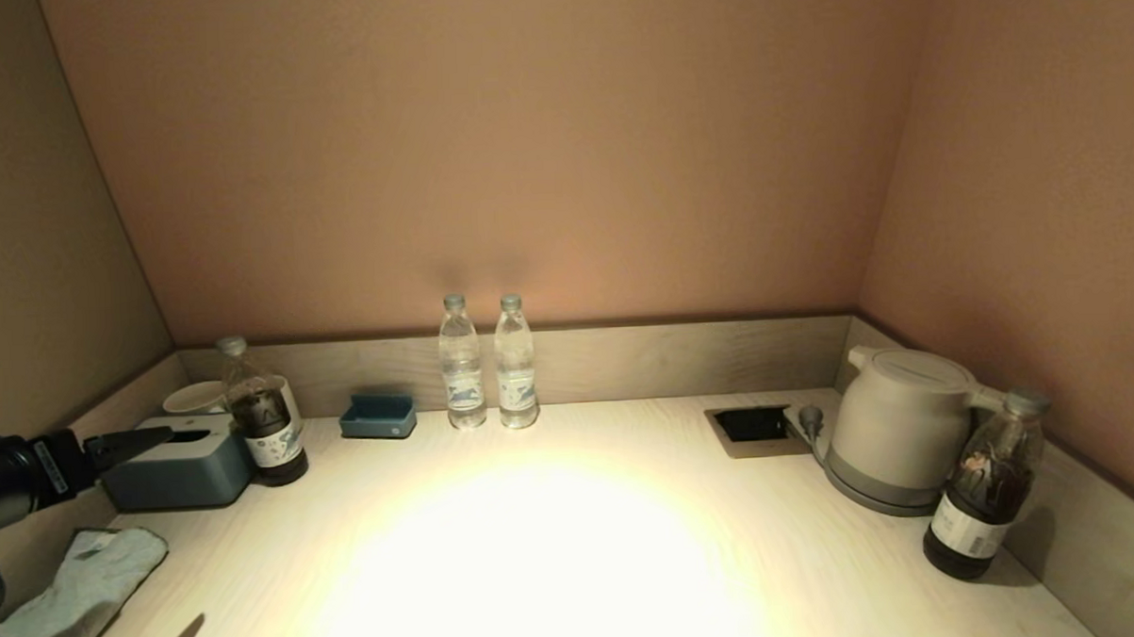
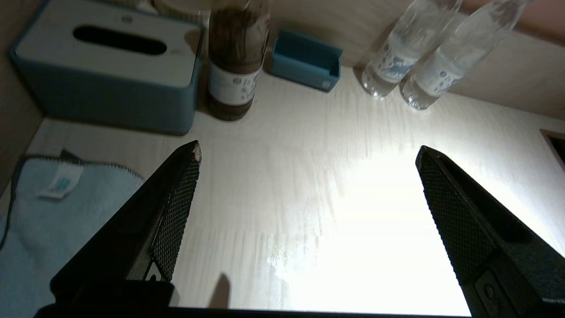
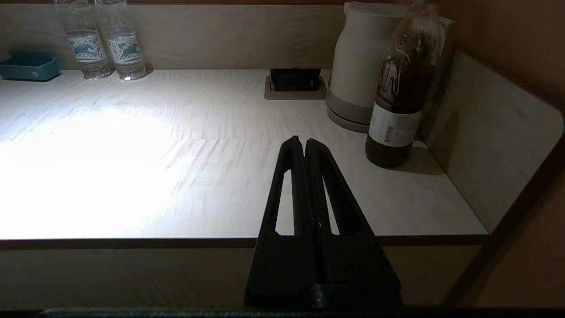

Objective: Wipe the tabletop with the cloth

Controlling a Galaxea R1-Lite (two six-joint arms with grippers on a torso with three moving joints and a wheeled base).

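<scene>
Above the cloth (image 1: 77, 590), left gripper (image 2: 309, 152) wide apart — middle of the tabletop (image 1: 575, 544) bare.

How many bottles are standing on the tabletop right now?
4. Two clear water bottles stand side by side at the back rim; one dark drink bottle beside the tissue box; another dark bottle by the kettle. None appears hidden.

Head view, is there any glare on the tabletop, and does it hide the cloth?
Head view: a bright washed-out patch covers the middle of the tabletop; the cloth lies outside it, in dimmer light at the left edge. Left wrist view: glare sits between the open left gripper fingers. Right wrist view: glare left of the shut right gripper.
</scene>
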